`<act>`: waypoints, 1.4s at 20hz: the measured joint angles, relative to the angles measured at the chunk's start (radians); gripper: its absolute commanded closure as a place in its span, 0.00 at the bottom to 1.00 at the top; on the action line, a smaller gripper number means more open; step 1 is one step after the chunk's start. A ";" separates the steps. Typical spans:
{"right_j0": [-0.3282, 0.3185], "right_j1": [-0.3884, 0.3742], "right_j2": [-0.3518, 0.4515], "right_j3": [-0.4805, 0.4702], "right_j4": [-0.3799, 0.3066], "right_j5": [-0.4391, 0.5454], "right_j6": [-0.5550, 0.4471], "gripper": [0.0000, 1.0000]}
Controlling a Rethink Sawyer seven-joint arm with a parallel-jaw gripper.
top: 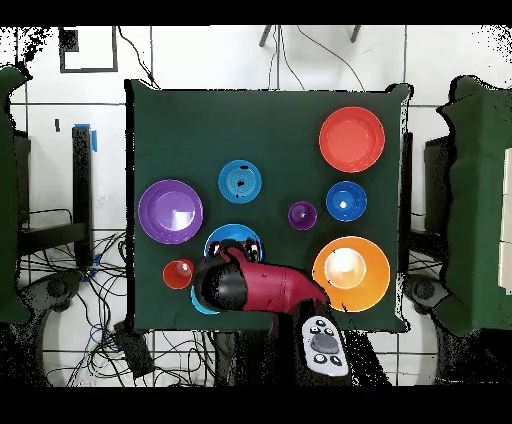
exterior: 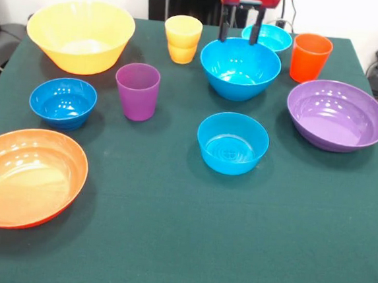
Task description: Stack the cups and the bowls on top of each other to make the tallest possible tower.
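Observation:
No tower stands; every piece sits apart on the green table (exterior: 166, 245). My gripper (exterior: 240, 32) hangs open and empty over the far rim of a mid-blue bowl (exterior: 239, 70). Behind it is the small cyan bowl (exterior: 270, 36), with the orange cup (exterior: 310, 57) to its right. The yellow cup (exterior: 182, 39) stands left of the gripper. The purple cup (exterior: 137, 91), the second mid-blue bowl (exterior: 232, 143), the wide purple bowl (exterior: 337, 115), the large yellow bowl (exterior: 79, 36), the small dark blue bowl (exterior: 62, 102) and the wide orange bowl (exterior: 27, 178) lie around.
In the overhead view the red arm (top: 262, 288) covers the yellow cup and most of the cyan bowl. A grey button panel on the arm shows past the table edge by the robot's base. Cables lie on the floor around the table.

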State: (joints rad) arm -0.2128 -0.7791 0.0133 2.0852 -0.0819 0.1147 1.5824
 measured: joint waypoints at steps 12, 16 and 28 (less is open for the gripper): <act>0.066 -0.010 0.007 0.001 0.003 0.007 0.000 0.00; 0.091 -0.010 0.009 0.001 0.012 0.007 0.002 0.00; 0.161 0.039 0.008 0.000 0.023 -0.010 0.079 0.00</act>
State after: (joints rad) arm -0.0518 -0.7404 0.0212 2.0852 -0.0591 0.1051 1.6617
